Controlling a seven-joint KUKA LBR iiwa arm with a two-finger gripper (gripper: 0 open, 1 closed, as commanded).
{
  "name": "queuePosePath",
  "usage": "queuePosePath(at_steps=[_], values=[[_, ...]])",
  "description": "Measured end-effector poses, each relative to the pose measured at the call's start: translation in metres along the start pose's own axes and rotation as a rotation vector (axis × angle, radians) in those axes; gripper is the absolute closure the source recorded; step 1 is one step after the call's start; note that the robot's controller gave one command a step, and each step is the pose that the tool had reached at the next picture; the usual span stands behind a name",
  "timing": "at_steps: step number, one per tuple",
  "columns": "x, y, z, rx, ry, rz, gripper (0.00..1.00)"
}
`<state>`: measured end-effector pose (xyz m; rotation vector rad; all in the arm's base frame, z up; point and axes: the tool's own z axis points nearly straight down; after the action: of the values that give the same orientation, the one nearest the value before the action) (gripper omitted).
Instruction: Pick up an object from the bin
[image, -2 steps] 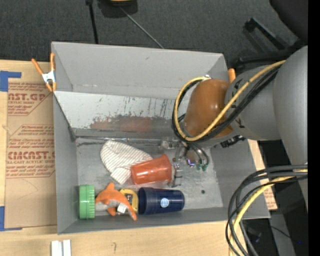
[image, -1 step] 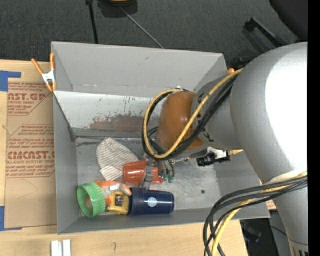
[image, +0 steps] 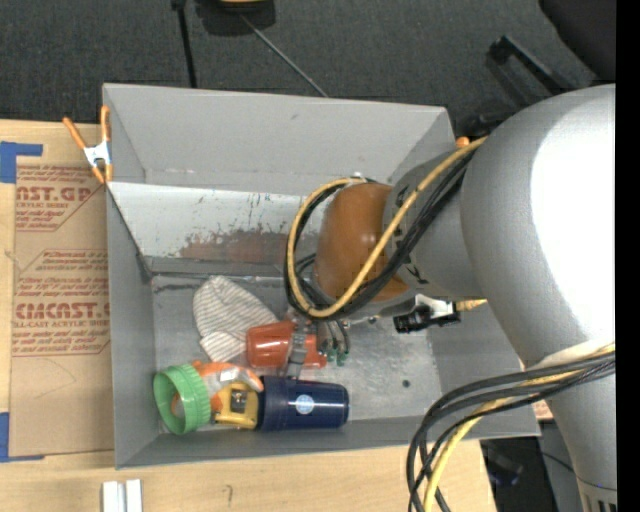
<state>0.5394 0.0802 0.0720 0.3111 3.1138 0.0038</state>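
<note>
My gripper (image: 322, 345) hangs low in the middle of the bin, mostly hidden under the arm's orange cover. Its tip sits right against the right end of a small orange-red cylinder (image: 270, 345) that lies on its side. Just in front of that lies a dark blue cylinder with a round white label (image: 303, 405), also on its side. A white crumpled cloth (image: 225, 310) lies to the left of the orange-red cylinder and partly under it.
At the bin's front left lie a green ring-shaped cap (image: 182, 399) and a small yellow and black thing (image: 236, 403) beside the blue cylinder. The arm and its cables cover the bin's right half.
</note>
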Motion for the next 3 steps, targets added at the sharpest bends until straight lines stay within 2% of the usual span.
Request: queuePosePath(at_steps=[1, 2, 3], values=[[0.006, -0.011, -0.003, -0.008, -0.027, -0.062, 1.00], [-0.030, -0.001, -0.112, 0.003, 0.010, -0.080, 1.00], [-0.029, -0.001, -0.112, 0.003, 0.010, -0.080, 1.00]])
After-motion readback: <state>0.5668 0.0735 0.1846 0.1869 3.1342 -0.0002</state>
